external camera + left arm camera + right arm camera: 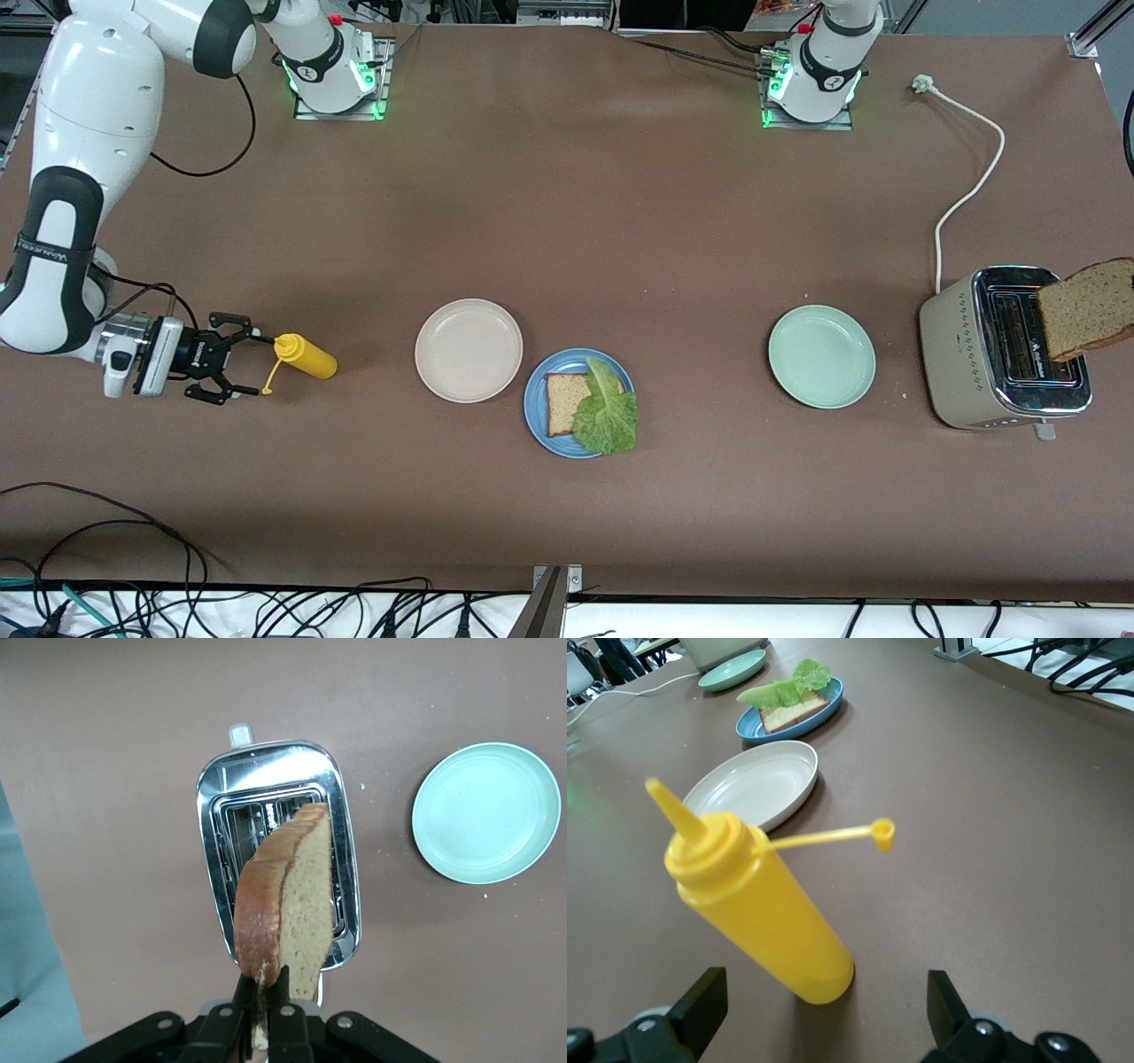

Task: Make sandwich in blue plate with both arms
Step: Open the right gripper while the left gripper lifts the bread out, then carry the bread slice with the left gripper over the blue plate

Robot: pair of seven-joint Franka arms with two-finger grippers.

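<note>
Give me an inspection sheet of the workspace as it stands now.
Surface: brown table, a few crumbs by the toaster.
Job's things: blue plate holds one bread slice with lettuce on it; second slice held over the toaster.
Clutter: beige plate, mint plate, both bare; yellow bottle, upright, cap off on its tether.
Grippers: left gripper shut on the second slice; right gripper open beside the bottle.
Cables: toaster cord unplugged; loose wires at the table's near edge.
Surroundings: chairs and a person's legs beyond the table.
</note>
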